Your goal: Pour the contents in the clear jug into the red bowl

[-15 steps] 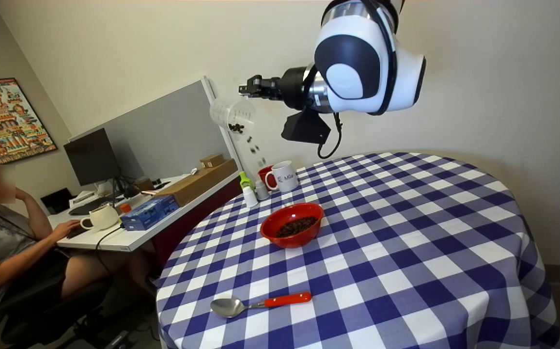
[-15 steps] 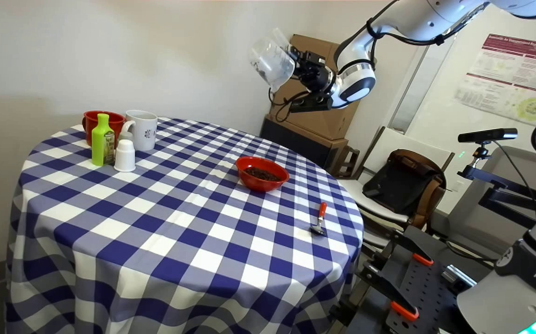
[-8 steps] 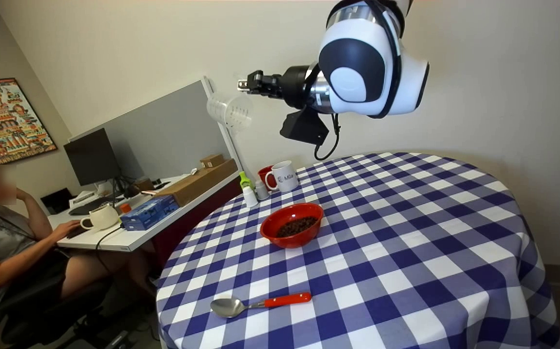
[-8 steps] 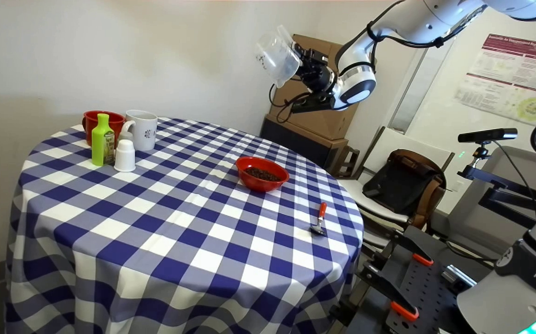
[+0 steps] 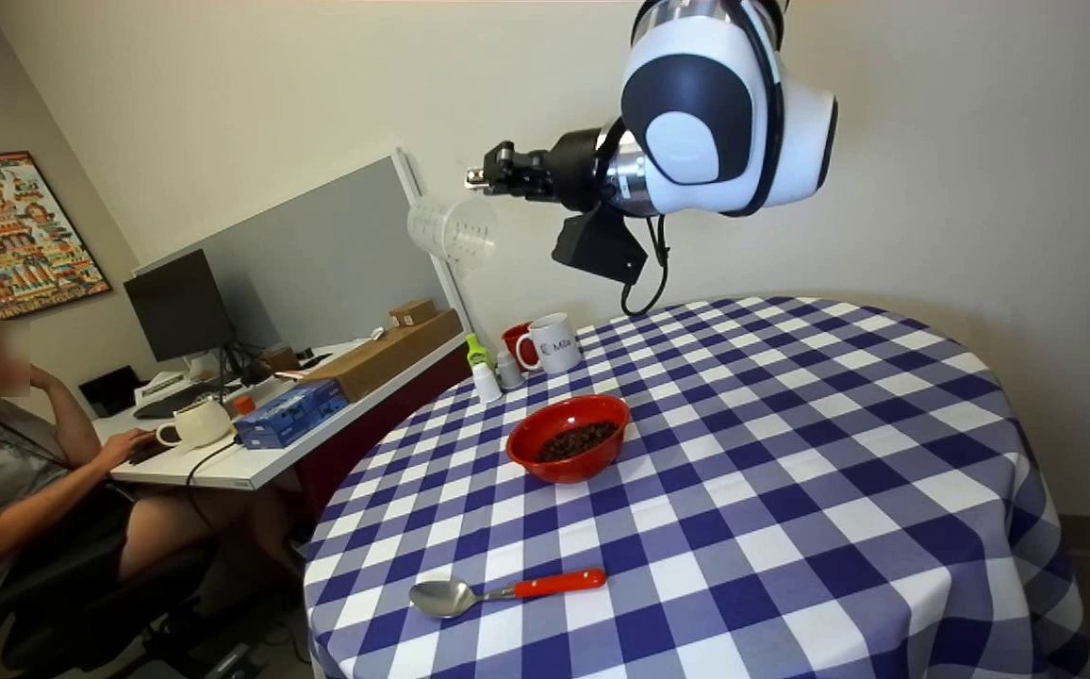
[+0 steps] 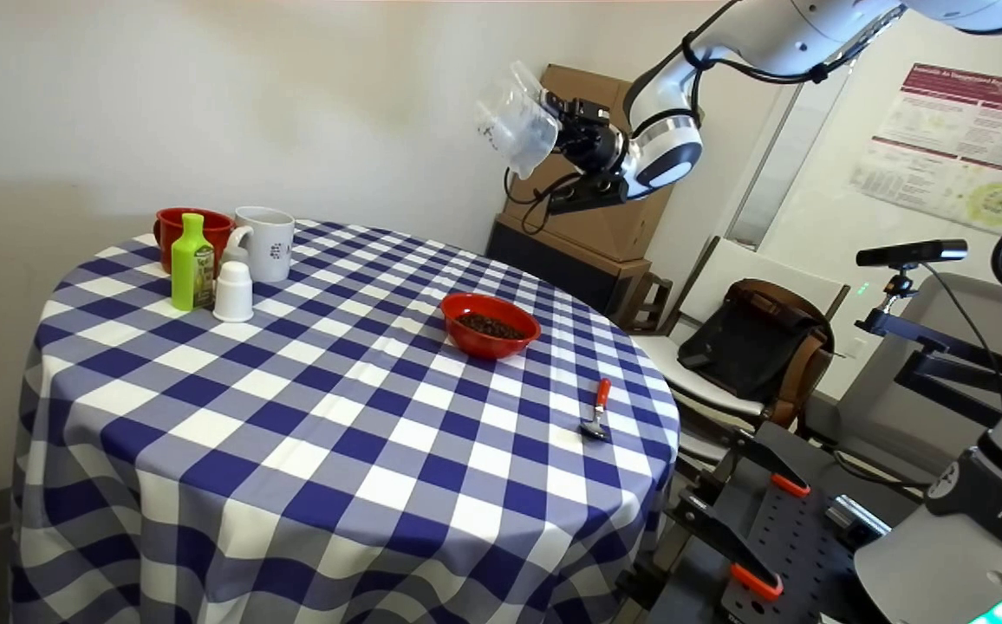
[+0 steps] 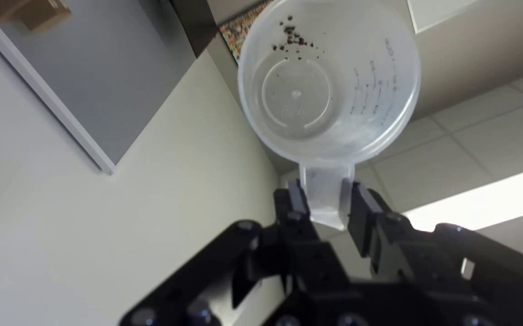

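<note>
Checked cloth (image 5: pixel 743 490) below, and the falling bits of a second ago are gone: the gripper (image 7: pixel 326 201) pinches the handle (image 7: pixel 329 188) of the clear jug (image 7: pixel 334 86), tipped high above the red bowl (image 5: pixel 540 432), few dark bits (image 7: pixel 291 38) left inside, so pouring looks nearly done.

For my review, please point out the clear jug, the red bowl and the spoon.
Clear jug (image 7: pixel 306 96): wrist view, inside of its base.
Red bowl (image 5: pixel 551 420): in an exterior view, inner wall.
Spoon (image 5: pixel 539 587): in an exterior view, red handle.

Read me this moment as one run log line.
gripper: shut on handle of clear jug; clear jug: tilted midair, few dark bits inside; red bowl: on table, dark pieces inside; pour: looks nearly done
</note>
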Available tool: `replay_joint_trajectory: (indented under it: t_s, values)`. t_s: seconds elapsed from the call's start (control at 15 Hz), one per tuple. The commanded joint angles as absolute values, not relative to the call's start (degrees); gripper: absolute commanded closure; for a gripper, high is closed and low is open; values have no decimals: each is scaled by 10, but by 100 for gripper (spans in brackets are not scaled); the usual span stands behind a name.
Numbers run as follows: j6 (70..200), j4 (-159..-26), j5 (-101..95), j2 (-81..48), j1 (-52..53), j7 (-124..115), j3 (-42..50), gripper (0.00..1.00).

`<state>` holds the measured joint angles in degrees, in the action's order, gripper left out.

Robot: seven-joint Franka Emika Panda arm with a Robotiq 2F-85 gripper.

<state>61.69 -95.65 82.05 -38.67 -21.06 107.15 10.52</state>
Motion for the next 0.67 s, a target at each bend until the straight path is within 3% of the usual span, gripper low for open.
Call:
replay_joint_trajectory:
  t_s: [0.0, 0.6]
  values:
    - [668, -950, 750, -355, -167, 1086, 123, 92]
    - [848, -1039, 587, -229, -49, 1159, 71, 92]
